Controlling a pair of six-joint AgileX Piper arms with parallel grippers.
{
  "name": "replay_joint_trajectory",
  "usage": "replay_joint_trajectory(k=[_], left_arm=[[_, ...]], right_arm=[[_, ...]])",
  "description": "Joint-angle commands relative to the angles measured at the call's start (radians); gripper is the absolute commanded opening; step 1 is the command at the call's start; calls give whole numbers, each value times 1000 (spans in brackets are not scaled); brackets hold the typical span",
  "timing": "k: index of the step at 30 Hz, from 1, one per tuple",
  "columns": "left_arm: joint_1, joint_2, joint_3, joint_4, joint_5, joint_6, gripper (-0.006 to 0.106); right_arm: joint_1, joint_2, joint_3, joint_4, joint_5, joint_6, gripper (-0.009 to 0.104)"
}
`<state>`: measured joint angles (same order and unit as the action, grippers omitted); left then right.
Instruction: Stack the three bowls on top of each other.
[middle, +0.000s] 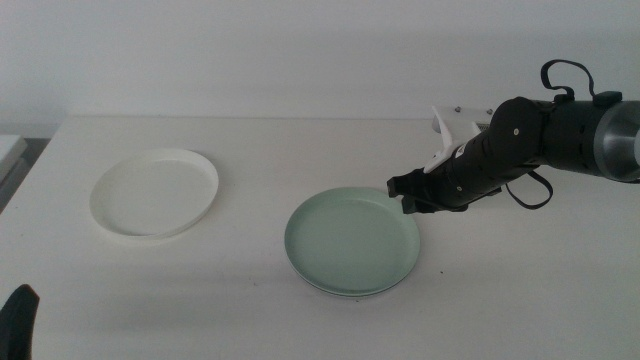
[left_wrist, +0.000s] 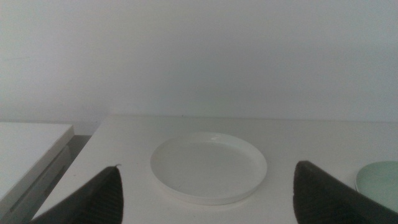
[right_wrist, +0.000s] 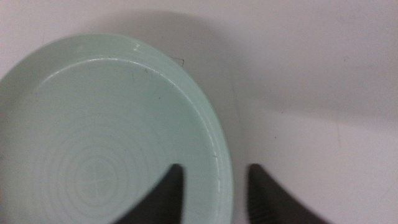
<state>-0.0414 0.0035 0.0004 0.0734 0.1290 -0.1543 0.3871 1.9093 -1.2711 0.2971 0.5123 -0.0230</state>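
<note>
green bowl (right_wrist: 93, 143): smooth, faint sheen, fine concentric rings
white bowl (middle: 153, 191): smooth, matt
table (middle: 330, 320): smooth, matt white

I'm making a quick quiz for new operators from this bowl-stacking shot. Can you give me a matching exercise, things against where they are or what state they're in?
Things:
1. white bowl
2. pale green bowl
3. right claw
4. left claw

Places or states:
A. waiting at the near left corner of the middle view, jaws wide apart
B. alone on the table's left side
C. open, straddling a bowl's right rim
D. near the table's middle, resting directly on the tabletop

Pairs: 1-B, 2-D, 3-C, 4-A
</note>
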Motion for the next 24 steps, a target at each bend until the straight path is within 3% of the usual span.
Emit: replay_joint_trajectory(k=[1,5,9,18,24], left_arm=[[2,-4,0,1,-14,0,94],[2,-4,0,1,-14,0,94],[2,-4,0,4,-14,0,94],[2,-4,0,27,-14,-2,94],[2,-4,0,27,-14,-2,94]], right_arm=[[0,-9,2,-11,-1,-13,33],[0,-56,-41,-45,86,-62,67],[0,-206,-75,-56,202,-171,92],[0,-746,78,-39,229,-298,93],[0,-1007,273,125,234,-433,93]])
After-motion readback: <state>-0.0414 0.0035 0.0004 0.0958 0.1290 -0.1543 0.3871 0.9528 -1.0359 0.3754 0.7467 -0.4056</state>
